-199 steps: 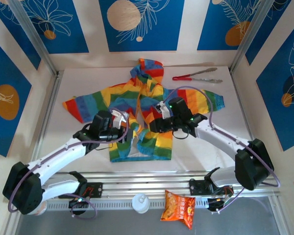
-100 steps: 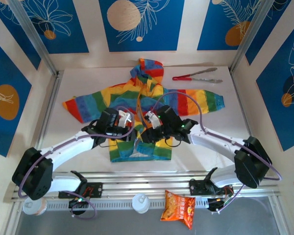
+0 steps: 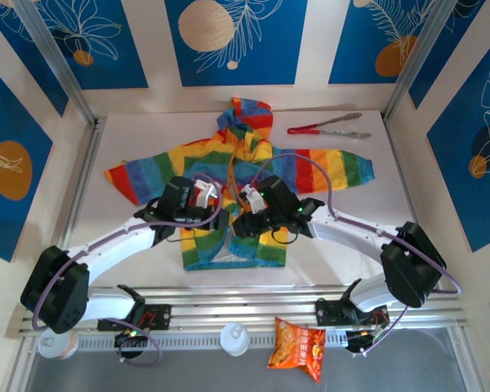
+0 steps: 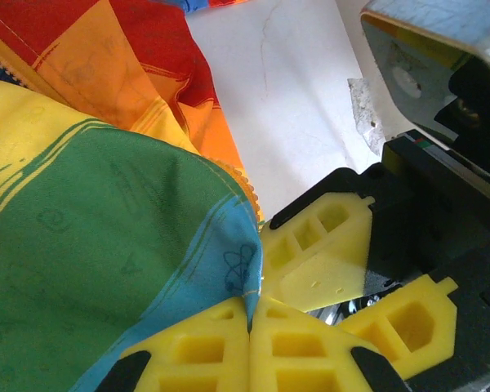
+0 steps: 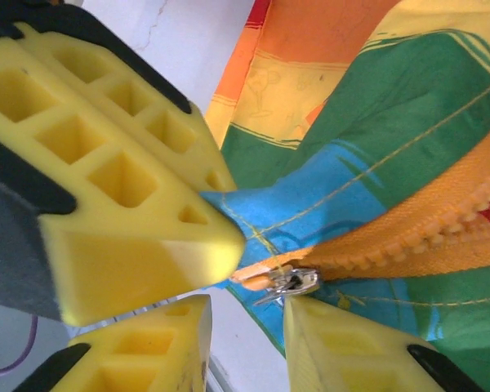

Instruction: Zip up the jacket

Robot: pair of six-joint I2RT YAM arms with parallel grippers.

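Note:
The rainbow-striped jacket [image 3: 229,155] lies flat on the white table, hood at the far end and sleeves spread. My left gripper [image 4: 251,309] is shut on the blue bottom hem [image 4: 229,261] beside the zipper. My right gripper [image 5: 247,314] is open just in front of it, white table showing between its fingers. The metal zipper slider [image 5: 292,282] sits at the low end of the orange zipper [image 5: 425,233], touching the tip of the right finger [image 5: 351,351]. From above, the left gripper [image 3: 216,211] and right gripper [image 3: 238,216] meet at the jacket's lower front.
Red-handled tongs [image 3: 325,126] lie at the far right of the table, beyond the right sleeve. A snack bag [image 3: 298,347] and a white round lid [image 3: 234,337] sit below the metal rail [image 3: 245,298] at the near edge. Walls stand on three sides.
My right gripper has swung left and nearer, down to the bottom of the zipper. My left gripper has shifted slightly right, still pinching the hem.

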